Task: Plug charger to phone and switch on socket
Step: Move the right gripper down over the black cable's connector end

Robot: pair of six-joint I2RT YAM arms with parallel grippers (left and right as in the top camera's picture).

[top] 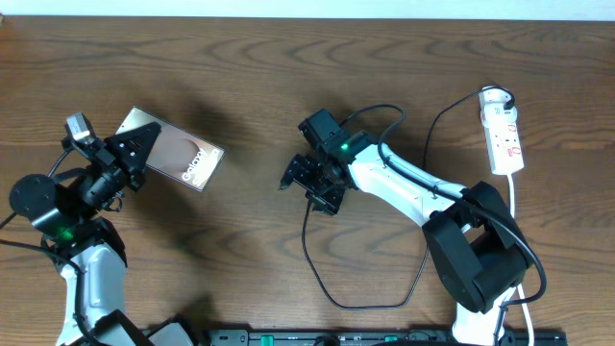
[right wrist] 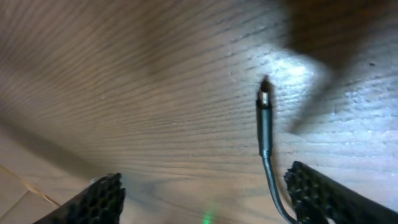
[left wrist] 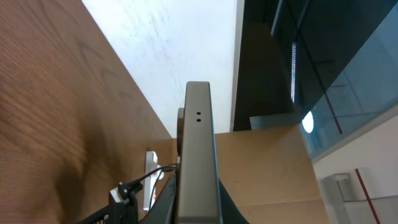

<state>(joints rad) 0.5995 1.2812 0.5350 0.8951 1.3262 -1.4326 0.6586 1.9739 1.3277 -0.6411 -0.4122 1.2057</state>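
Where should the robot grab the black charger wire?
Probably on the stiff charger plug, just behind its tip, coming down from above. It seems to lie flat on the table, so the open right pincer can close across its thin sides.

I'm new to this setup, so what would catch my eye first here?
The left gripper grips the phone, tilted, at the far left. In the middle, the right gripper is open just behind the charger plug tip lying on the table. The white socket lies at the far right.
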